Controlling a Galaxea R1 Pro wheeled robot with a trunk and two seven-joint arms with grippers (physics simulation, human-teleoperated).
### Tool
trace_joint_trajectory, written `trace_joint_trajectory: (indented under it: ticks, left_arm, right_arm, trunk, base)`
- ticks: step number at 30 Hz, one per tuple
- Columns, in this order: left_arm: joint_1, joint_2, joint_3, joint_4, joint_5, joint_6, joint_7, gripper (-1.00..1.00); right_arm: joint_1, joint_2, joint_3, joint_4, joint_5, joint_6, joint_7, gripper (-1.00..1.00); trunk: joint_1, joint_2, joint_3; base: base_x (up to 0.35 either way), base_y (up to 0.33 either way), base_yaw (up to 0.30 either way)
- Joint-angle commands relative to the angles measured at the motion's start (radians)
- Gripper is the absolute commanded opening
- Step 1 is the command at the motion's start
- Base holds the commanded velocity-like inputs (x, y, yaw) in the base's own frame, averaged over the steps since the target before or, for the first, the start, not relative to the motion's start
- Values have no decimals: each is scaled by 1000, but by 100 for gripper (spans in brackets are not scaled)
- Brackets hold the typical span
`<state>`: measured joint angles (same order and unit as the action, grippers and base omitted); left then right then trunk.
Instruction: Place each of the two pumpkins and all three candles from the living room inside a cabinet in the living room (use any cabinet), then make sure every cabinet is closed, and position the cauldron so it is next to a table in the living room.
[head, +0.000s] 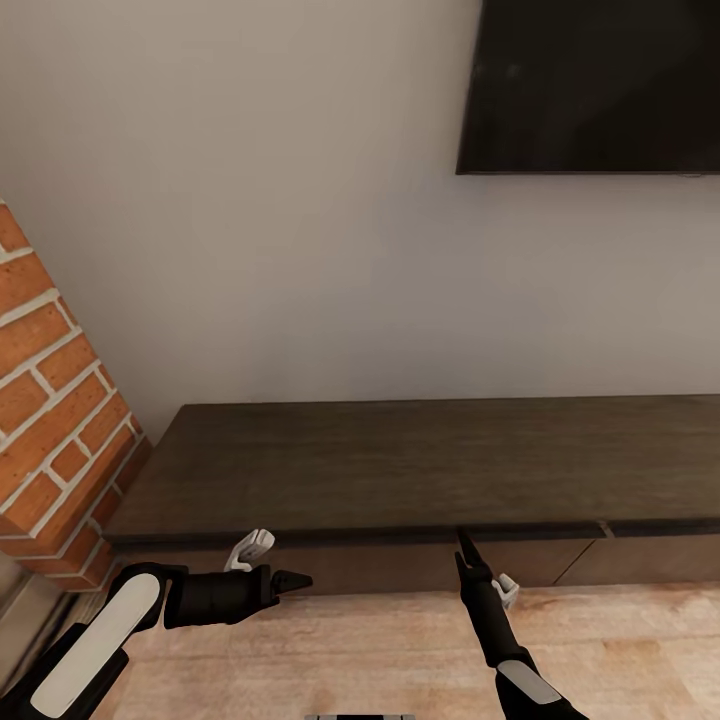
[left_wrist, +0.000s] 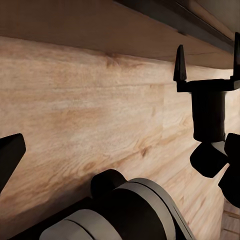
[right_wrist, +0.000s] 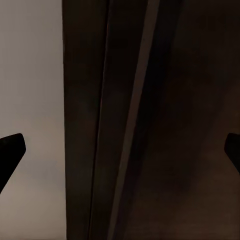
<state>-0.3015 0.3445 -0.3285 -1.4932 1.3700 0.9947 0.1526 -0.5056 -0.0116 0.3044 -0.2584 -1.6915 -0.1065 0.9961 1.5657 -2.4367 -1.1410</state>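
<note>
While the head view looks down at the wall, the long dark-brown cabinet (head: 400, 470) stands against it with its top bare, beside a brick column (head: 50, 400) and below a dark screen (head: 600, 85). The left gripper (head: 295, 580) lies level before the cabinet's front, pointing right and gripping nothing; how wide it stands I cannot tell from here. The right gripper (head: 464, 555) points up at the cabinet's top edge, its tips at or just short of it.

From the left wrist, one dark fingertip (left_wrist: 10, 155) shows over the wooden floor (left_wrist: 90, 115), and the right gripper (left_wrist: 207, 75) appears spread and empty.

From the right wrist, both fingertips (right_wrist: 11, 150) sit far apart at the edges, nothing between them, the cabinet edge (right_wrist: 120, 125) close ahead.
</note>
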Motion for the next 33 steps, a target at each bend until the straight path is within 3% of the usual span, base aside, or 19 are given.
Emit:
trace_joint_trajectory:
  ticks: [1,33]
  left_arm:
    - [-1,1,-1,-1,11,1,10,100]
    - [-1,1,-10,-1,11,1,10,100]
  right_arm:
    - [-1,-1,9,0,-5,-10,1,100]
    - [-1,-1,9,2,-5,-11,-2,100]
  trunk:
    - [0,0,-1]
    - [0,0,-1]
  base:
    - [1,0,0]
    - [0,0,0]
